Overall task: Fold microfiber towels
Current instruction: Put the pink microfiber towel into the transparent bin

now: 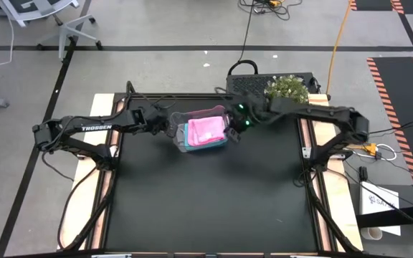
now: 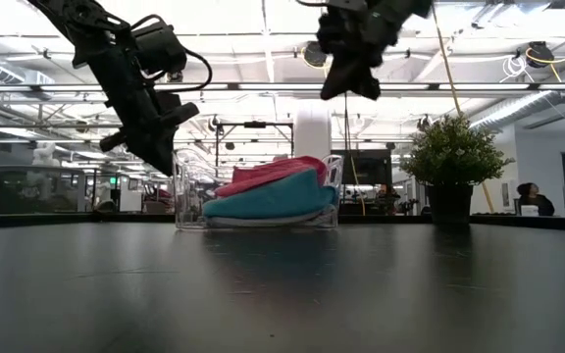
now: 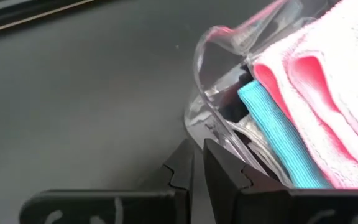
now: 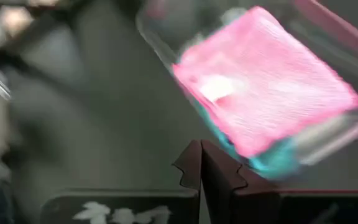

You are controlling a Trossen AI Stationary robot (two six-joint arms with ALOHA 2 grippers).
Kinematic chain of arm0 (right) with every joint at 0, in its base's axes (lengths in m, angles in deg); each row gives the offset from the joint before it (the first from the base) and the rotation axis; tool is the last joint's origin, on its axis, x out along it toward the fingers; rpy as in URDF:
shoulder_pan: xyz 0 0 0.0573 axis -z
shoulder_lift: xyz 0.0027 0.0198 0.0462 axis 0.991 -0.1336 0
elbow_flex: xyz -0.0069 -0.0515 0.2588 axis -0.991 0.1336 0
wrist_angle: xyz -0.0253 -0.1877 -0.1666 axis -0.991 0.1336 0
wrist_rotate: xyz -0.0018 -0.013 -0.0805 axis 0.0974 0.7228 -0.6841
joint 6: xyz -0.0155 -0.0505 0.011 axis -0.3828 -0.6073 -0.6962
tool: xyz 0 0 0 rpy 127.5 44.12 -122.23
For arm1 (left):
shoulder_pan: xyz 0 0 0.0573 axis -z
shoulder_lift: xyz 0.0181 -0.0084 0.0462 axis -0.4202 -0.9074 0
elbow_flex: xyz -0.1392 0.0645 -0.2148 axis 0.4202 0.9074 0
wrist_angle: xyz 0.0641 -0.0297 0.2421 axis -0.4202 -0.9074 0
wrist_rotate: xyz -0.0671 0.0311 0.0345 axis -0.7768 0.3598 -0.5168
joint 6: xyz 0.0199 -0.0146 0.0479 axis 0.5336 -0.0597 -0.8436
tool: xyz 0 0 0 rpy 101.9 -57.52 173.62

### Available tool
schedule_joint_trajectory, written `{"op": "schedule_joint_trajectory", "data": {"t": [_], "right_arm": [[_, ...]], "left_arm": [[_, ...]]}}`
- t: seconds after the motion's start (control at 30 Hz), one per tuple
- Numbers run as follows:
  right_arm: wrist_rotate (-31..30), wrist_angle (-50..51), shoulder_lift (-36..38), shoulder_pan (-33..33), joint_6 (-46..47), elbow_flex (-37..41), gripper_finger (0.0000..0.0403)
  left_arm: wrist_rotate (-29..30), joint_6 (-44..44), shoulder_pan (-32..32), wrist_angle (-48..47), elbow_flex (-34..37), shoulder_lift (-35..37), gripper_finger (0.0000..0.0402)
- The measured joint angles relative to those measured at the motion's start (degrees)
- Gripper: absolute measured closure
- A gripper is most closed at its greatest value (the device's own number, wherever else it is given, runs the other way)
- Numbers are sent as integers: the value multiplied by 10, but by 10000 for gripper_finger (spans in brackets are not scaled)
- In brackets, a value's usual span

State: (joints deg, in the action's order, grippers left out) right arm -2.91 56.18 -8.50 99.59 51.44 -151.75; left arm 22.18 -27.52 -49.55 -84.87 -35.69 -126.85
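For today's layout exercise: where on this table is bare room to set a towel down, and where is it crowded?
Free: the black mat in front of the tub, between the side edges. Crowded: around the tub, with pink towel over teal towel, left gripper and right gripper flanking it.

The word "TROSSEN" stands in white capitals along the left arm (image 1: 95, 128), seen from above, on the long link over the left edge of the bench (image 1: 214, 208). At the near right, off the bench, a white sheet (image 1: 387, 195) lies on the floor and carries dark print, too small to make out. White marks show on the claw bodies in both wrist views, but they are cut off and cannot be read as letters.
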Motion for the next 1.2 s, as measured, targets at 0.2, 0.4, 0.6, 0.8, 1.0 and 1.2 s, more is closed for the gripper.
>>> {"op": "schedule_joint_trajectory", "data": {"t": [0.2, 0.4, 0.6, 0.8, 1.0, 1.2], "right_arm": [[-23, 191, -148, 37, -148, -233, 403], [-24, 262, -299, 55, -246, -364, 403], [-22, 338, -381, 56, -278, -388, 403], [-7, 342, -420, 37, -301, -376, 403], [-6, 298, -442, 29, -317, -359, 403], [-7, 311, -396, 33, -295, -370, 403]], "left_arm": [[-17, 0, 0, -4, 0, 0, 366], [-20, -1, 1, -43, 0, 1, 366], [-19, 1, 1, -70, 0, 2, 366], [-19, 1, 1, -60, 0, 2, 366], [-19, 3, 1, -61, 0, 2, 366], [-19, 3, 0, -61, 0, 2, 366]]}}
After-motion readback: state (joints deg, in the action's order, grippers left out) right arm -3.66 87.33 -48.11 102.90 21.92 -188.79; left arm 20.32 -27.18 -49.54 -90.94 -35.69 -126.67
